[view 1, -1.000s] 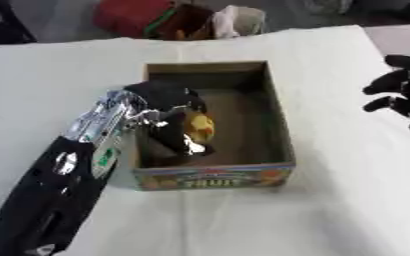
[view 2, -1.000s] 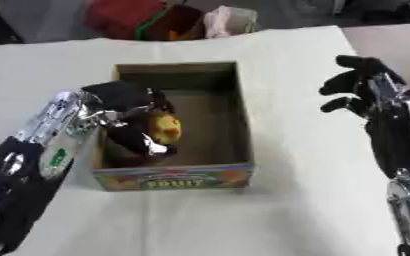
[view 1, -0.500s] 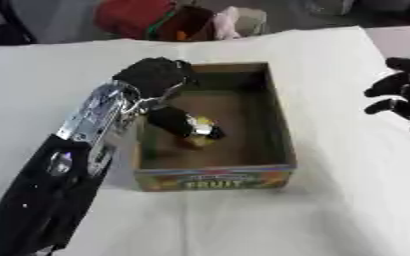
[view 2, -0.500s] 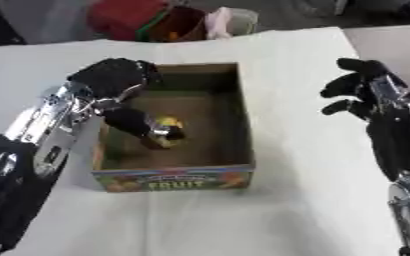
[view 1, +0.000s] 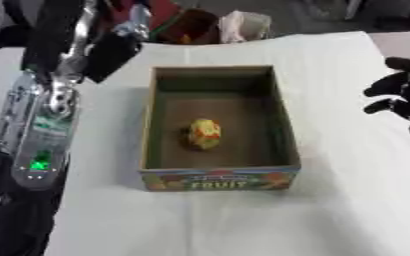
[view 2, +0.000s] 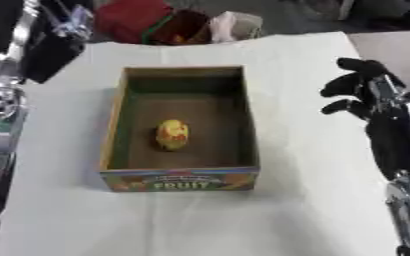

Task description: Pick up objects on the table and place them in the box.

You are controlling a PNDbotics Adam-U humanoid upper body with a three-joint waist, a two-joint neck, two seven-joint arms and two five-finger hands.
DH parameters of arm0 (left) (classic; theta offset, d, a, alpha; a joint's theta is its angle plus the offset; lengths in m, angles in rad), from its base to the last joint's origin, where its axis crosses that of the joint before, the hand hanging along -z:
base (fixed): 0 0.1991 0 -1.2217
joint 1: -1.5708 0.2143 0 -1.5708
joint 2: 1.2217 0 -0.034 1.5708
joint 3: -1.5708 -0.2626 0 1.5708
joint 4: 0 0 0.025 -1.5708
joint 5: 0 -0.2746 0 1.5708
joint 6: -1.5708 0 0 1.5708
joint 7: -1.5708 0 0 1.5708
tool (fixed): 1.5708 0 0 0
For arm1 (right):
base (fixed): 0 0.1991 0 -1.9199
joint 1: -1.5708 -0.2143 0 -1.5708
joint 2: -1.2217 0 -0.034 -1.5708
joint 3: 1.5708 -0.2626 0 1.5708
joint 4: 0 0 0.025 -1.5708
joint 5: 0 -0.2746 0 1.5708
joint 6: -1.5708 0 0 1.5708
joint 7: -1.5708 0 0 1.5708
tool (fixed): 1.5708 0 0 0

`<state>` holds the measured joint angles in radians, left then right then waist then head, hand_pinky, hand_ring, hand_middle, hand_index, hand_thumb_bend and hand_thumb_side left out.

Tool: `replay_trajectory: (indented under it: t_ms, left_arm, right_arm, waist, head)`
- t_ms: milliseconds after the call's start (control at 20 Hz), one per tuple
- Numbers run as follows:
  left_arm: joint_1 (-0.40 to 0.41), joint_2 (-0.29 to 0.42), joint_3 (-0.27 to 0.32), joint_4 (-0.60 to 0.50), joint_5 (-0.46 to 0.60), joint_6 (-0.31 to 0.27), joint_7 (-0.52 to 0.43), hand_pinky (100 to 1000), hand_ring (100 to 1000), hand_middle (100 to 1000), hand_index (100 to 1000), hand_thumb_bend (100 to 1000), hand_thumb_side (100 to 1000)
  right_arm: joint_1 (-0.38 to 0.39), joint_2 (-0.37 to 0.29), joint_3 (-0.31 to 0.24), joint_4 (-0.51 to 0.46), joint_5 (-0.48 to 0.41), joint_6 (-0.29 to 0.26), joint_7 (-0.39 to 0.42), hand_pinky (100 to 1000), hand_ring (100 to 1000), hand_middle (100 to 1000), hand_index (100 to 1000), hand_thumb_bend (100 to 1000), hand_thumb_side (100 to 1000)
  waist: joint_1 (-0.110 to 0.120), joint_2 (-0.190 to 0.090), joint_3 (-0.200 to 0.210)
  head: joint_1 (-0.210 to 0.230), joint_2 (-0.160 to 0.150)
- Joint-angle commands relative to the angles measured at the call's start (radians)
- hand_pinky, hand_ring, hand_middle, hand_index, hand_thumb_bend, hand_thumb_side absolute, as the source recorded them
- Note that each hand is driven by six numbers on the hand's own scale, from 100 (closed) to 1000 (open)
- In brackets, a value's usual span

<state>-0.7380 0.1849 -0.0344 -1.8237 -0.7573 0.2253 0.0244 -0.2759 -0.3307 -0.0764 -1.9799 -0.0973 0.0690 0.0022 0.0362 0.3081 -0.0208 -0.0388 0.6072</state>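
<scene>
Yellow fruit with red-orange blotches, small and round, lying on the floor of the box, near the middle and a little toward the left wall. Cannot tell what kind of fruit. Touching no wall, held by nothing; set down, by the look of it, so that part of the job reads as done.

Box open-topped, cardboard, long axis running away from the robot, printed front wall with "FRUIT" facing it. Placed square on the white cloth between the two arms, likely so either hand can reach in from above.

Left hand raised beyond the box's far left corner, well clear of the rim, forearm running down the left side of the box. Dark and blurred; cannot tell how the fingers stand.

Right hand to the right of the box, apart from it, fingers relaxed and spread, holding nothing. Probably parked as the idle hand.

Beyond the box's far end, past the cloth's edge, a red bag and a pale bundle. No other loose objects seen on the cloth around the box.
</scene>
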Motion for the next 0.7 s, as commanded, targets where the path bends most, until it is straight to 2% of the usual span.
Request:
replay_trajectory:
  t_ms: [50, 100, 200, 300, 500, 700]
  left_arm:
    - [0.053, 0.029, 0.067, -0.126, 0.283, 0.033, 0.155, 349, 479, 501, 767, 100, 939]
    - [0.082, 0.041, 0.087, -0.152, 0.36, 0.023, 0.214, 348, 478, 500, 759, 100, 927]
    - [0.139, 0.065, 0.121, -0.17, 0.489, -0.027, 0.316, 353, 477, 503, 743, 100, 845]
    - [0.183, 0.079, 0.155, -0.175, 0.564, -0.073, 0.375, 355, 474, 499, 736, 100, 859]
    - [0.253, 0.092, 0.227, -0.176, 0.597, -0.167, 0.45, 364, 475, 501, 734, 100, 839]
    - [0.323, 0.086, 0.282, -0.176, 0.596, -0.278, 0.482, 424, 501, 521, 742, 108, 847]
  right_arm:
    - [-0.005, -0.026, -0.013, -0.02, -0.004, -0.005, -0.015, 545, 656, 574, 818, 100, 887]
    - [-0.006, -0.028, -0.015, -0.02, -0.007, -0.007, -0.018, 545, 656, 573, 817, 100, 886]
    - [-0.008, -0.029, -0.018, -0.02, -0.016, -0.014, -0.029, 545, 653, 572, 817, 100, 884]
    - [-0.007, -0.03, -0.02, -0.02, -0.023, -0.019, -0.037, 545, 653, 573, 816, 100, 882]
    - [-0.01, -0.027, -0.023, -0.02, -0.037, -0.029, -0.045, 545, 651, 572, 815, 100, 882]
    - [-0.008, -0.021, -0.027, -0.02, -0.067, -0.061, -0.062, 547, 652, 576, 815, 100, 893]
  waist:
    - [-0.003, -0.025, 0.008]
    - [-0.003, -0.027, 0.011]
    - [-0.005, -0.03, 0.014]
    - [-0.008, -0.035, 0.017]
    - [-0.019, -0.043, 0.023]
    - [-0.026, -0.052, 0.029]
  head:
    - [-0.019, 0.023]
    - [-0.025, 0.03]
    - [-0.035, 0.039]
    - [-0.042, 0.048]
    - [-0.049, 0.053]
    - [-0.062, 0.06]
